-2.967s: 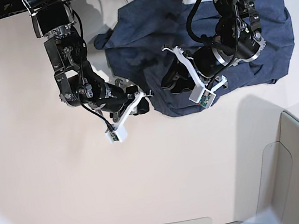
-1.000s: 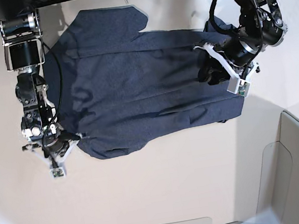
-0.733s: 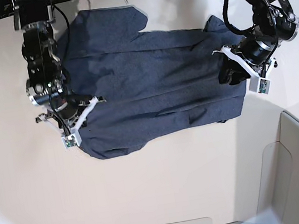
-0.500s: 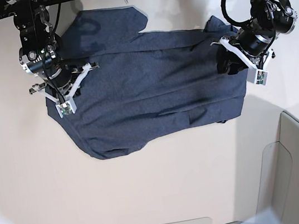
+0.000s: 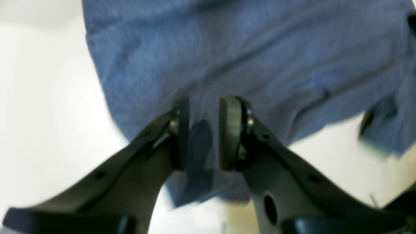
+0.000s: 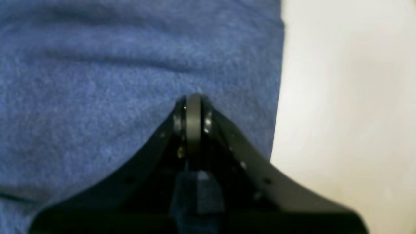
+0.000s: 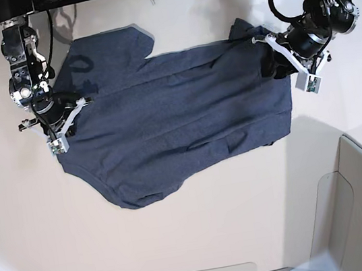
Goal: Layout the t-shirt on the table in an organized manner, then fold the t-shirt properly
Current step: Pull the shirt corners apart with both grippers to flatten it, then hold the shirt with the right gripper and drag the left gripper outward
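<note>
- The t-shirt (image 7: 179,122) is spread out flat on the table (image 7: 202,234), plain dark blue side up, with its length running across the base view.
- A few shallow creases are seen across the middle of the cloth, and a rounded bulge of fabric hangs toward the near edge at the lower left of the base view.
- The right gripper (image 6: 193,107) is pressed fully together, with no gap between its pads; it is placed over the shirt near that cloth's straight edge, where pale tabletop begins just beside it. Whether cloth is pinched between the pads cannot be told.
- In the base view this gripper (image 7: 63,119) is found at the shirt's left end.
- The left gripper (image 5: 203,133) is held partly apart, with blue cloth seen in the gap between its pads; whether the cloth is actually clamped cannot be told, as the view is blurred.
- In the base view it (image 7: 273,67) is found at the shirt's right end, where the fabric is bunched up.
</note>
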Motion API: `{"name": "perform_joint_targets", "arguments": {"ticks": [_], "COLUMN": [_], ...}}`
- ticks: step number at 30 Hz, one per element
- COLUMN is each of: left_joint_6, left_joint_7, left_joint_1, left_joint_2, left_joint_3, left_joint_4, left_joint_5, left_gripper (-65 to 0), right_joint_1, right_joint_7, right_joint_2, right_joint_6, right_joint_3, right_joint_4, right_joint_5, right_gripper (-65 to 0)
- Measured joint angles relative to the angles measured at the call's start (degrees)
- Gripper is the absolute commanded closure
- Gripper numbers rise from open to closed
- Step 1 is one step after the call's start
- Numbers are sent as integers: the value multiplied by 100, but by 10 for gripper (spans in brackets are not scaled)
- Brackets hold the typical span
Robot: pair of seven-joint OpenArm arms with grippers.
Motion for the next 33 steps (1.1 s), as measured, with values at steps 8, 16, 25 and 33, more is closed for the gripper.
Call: {"name": "perform_joint_targets", "arguments": {"ticks": [8,16,25,33], "left_joint_6": [0,-2,-7,13], "left_joint_7": [-20,0,-66,-59], "left_joint_1": [457,1014,1285,1370], "left_joint_2": [-87,433,964,1071], "left_joint_3": [-951,-1259,-503,-319], "left_joint_4": [11,15,15,11], "left_joint_5": [2,4,-2,2], "left_gripper": [-207,-207,-207,-207], "right_joint_1": [275,278,293,291], "right_joint_7": [-2,-46,-55,-63], "right_joint_2": [212,313,291,221], "right_joint_6": [-26,-31,-50,-111], "right_joint_3": [-2,-22,-33,-31], "right_joint_4": [-293,-306,-304,-299], "right_joint_5": [-125,-138,-162,-245], "right_gripper": [0,0,0,0]}}
